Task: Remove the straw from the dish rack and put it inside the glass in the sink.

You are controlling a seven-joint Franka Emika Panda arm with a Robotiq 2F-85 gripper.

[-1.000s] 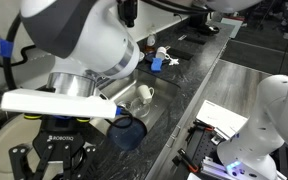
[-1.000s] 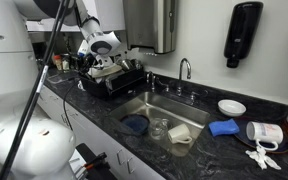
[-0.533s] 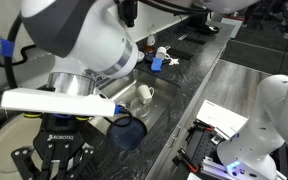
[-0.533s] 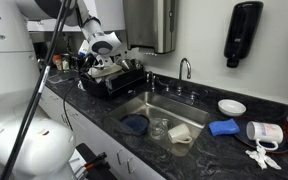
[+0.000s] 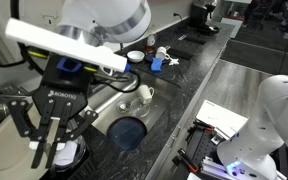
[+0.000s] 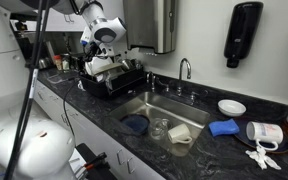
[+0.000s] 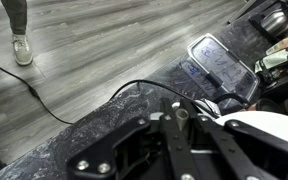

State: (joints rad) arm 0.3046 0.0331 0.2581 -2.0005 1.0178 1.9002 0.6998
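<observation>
1. The Panda arm hangs over the rack end of the counter, well off to one side of the sink.
2. The sink is the steel basin under the arched faucet. Everything I need to reach next lies inside it.
3. The dish rack sits on the counter just beside the sink, directly under the wrist, with a pale dinner plate in it.
4. A dark blue bowl rests in the sink at the end nearest the rack.
5. The glass, a small clear cup, stands in the sink beyond that bowl, further from the rack.
6. The fingers are nearly closed above the plate, away from the sink, and I see a thin grey stick between them. The wrist view shows them against floor and counter edge.
7. I can pick out the straw in the wrist view; it is held between the fingers.

What could go wrong:
- Closing on so thin a stick may miss it or pinch it crooked, so that it slips out on the way to the sink.
- Coming down too low could knock the plate.
- A long straw dropped off-centre could tip the small glass or fall into the bowl.
</observation>
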